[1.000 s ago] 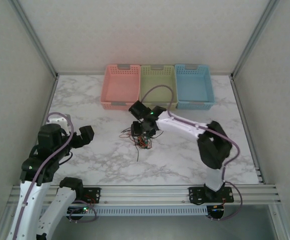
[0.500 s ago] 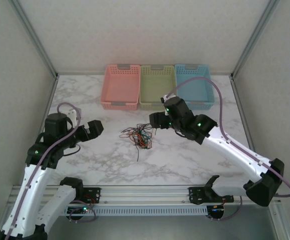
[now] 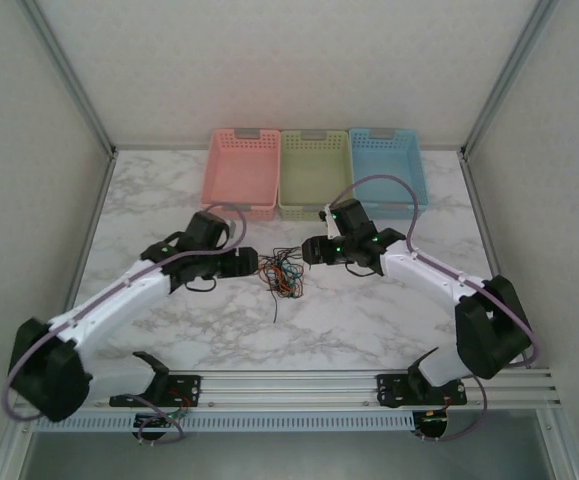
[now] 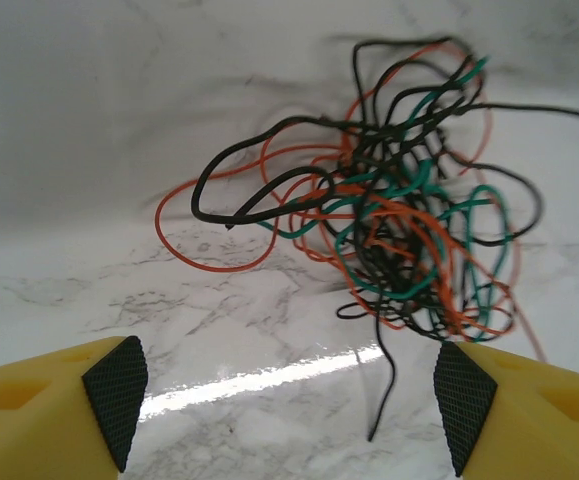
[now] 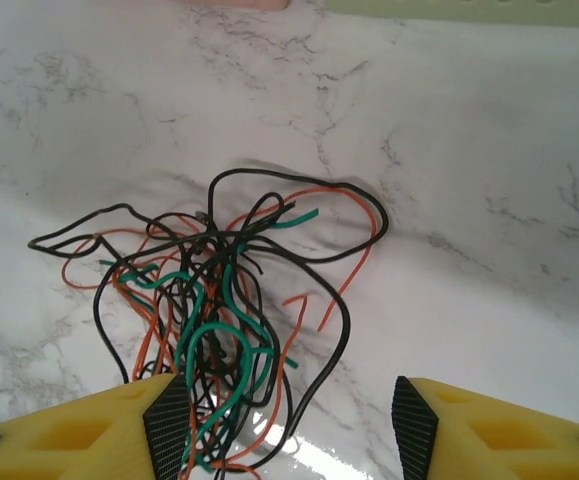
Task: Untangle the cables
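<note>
The left arm has swung in toward the middle of the table (image 3: 389, 320). The left gripper (image 3: 249, 262), earlier hanging back near its own base, now sits just beside the cables (image 3: 281, 272). The right gripper (image 3: 309, 250) is on the opposite side, so the bunch lies between the two pincers.

These wires look nearly weightless, limp and hair-thin, with red, green and black strands looped through one another. Tugging the dense core would probably drag the whole clump along. Better holds are likely the outliers: the red loop (image 4: 209, 250) bulging out toward the left pincer, or a free black tail.

In the left wrist view its jaws stand wide apart with mostly bare marble between them. The tangle lies just ahead of the fingertips, untouched, with one black tail trailing into the gap. In the right wrist view the right pincer is also parted. The near strands of the bunch run into the gap, close against one pad (image 5: 167, 420); whether they touch it I cannot tell. Nothing is clamped.
</note>
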`<state>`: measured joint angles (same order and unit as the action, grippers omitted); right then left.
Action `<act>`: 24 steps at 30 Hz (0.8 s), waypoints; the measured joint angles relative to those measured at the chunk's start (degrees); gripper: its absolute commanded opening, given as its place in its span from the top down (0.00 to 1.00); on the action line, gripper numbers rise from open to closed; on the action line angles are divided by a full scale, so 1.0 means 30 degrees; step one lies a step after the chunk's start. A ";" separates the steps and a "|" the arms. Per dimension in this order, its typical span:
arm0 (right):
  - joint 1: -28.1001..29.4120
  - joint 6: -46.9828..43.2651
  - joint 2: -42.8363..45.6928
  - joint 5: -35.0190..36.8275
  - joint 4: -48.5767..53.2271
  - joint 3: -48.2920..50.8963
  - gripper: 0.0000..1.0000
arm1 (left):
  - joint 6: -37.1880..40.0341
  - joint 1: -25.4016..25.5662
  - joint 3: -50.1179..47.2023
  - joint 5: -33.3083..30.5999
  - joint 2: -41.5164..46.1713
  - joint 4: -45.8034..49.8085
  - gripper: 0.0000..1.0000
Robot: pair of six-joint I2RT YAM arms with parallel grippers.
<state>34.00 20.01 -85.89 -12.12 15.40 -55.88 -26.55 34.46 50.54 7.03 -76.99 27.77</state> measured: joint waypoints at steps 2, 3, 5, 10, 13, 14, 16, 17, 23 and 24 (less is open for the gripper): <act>-0.0160 -0.0415 -0.0087 -0.0357 -0.0627 0.0160 0.42 | 0.0138 0.0117 -0.0015 -0.0168 -0.0736 -0.0233 0.24; -0.0248 -0.0517 -0.0087 -0.0517 -0.1056 0.0342 0.42 | 0.0284 0.0124 -0.0015 -0.0291 -0.0954 -0.0372 0.24; -0.0379 -0.0641 -0.0087 -0.0882 -0.1909 0.0838 0.42 | 0.0627 0.0124 -0.0015 -0.0568 -0.1224 -0.0627 0.25; -0.0634 -0.0809 -0.0182 -0.1311 -0.3606 0.2317 0.43 | 0.1625 0.0117 0.0160 -0.1246 -0.2499 -0.1027 0.37; -0.0663 -0.0838 -0.0321 -0.1501 -0.4371 0.2696 0.43 | 0.2025 0.0124 0.0160 -0.1428 -0.3249 -0.1413 0.38; -0.0663 -0.0831 -0.0321 -0.1515 -0.4590 0.2783 0.43 | 0.2164 0.0124 0.0160 -0.1523 -0.3373 -0.1581 0.38; -0.0663 -0.0831 -0.0321 -0.1501 -0.4940 0.2863 0.43 | 0.2521 0.0124 0.0160 -0.1698 -0.3439 -0.1902 0.38; -0.0663 -0.0831 -0.0321 -0.1501 -0.5209 0.2936 0.43 | 0.2739 0.0124 0.0160 -0.1902 -0.3439 -0.2040 0.38; -0.0663 -0.0816 -0.0867 -0.1552 -0.6273 0.3271 0.44 | 0.3497 -0.0270 0.0160 -0.2098 -0.3461 -0.3053 0.38; -0.0663 -0.0816 -0.1020 -0.1545 -0.6382 0.3315 0.44 | 0.3592 -0.0291 0.0160 -0.2091 -0.3468 -0.3271 0.38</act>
<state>32.01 17.56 -88.95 -16.75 -3.75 -45.93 -15.77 33.58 51.03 0.75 -87.39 17.96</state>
